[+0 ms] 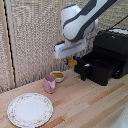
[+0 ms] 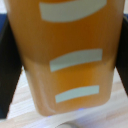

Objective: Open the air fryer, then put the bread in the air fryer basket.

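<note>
Tool (image 1: 71,62) fingers clamp the golden-orange bread (image 2: 70,55), an oblong piece with pale stripes.

The air fryer basket (image 1: 98,67) stands pulled out and open at the top, with nothing over its mouth, so it can be entered from above. The gripper (image 1: 70,61) with the bread (image 1: 72,62) hangs in free air just beside the air fryer handle (image 1: 83,69). Below, toward the exterior view's left, the white bowl (image 1: 57,75) and pink cup (image 1: 49,83) stand close together on the table (image 1: 90,102); the plate (image 1: 30,109) lies flat, near the front.
</note>
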Available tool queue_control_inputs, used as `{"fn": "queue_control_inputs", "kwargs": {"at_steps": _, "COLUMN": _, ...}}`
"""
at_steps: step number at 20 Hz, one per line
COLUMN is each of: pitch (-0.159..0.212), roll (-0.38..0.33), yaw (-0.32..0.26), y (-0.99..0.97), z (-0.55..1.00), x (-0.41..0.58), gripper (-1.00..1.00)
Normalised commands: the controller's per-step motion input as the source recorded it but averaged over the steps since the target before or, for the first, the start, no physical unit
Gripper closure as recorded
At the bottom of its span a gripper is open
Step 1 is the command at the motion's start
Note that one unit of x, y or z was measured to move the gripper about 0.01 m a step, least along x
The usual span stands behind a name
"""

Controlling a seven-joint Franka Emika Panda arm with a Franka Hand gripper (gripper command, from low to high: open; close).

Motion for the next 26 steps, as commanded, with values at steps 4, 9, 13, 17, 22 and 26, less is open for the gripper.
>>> {"fn": "queue_control_inputs", "kwargs": {"at_steps": 4, "pitch": 0.0, "roll": -0.117, "yaw": -0.337, "y": 0.0, "z": 0.49, "x": 0.252, "gripper": 1.0}}
{"fn": "queue_control_inputs", "kwargs": {"at_steps": 9, "pitch": -0.039, "roll": -0.093, "yaw": -0.326, "y": -0.04, "z": 0.36, "x": 0.227, "gripper": 1.0}}
{"fn": "queue_control_inputs", "kwargs": {"at_steps": 13, "pitch": -0.112, "roll": -0.01, "yaw": -0.218, "y": -0.38, "z": 0.25, "x": 0.369, "gripper": 1.0}}
{"fn": "queue_control_inputs", "kwargs": {"at_steps": 17, "pitch": -0.128, "roll": 0.0, "yaw": -0.183, "y": -0.54, "z": 0.2, "x": 0.376, "gripper": 1.0}}
{"fn": "queue_control_inputs", "kwargs": {"at_steps": 22, "pitch": -0.063, "roll": 0.0, "yaw": -0.197, "y": -0.59, "z": 0.22, "x": 0.173, "gripper": 1.0}}
{"fn": "queue_control_inputs", "kwargs": {"at_steps": 26, "pitch": 0.027, "roll": 0.0, "yaw": -0.218, "y": -0.62, "z": 0.15, "x": -0.009, "gripper": 1.0}}
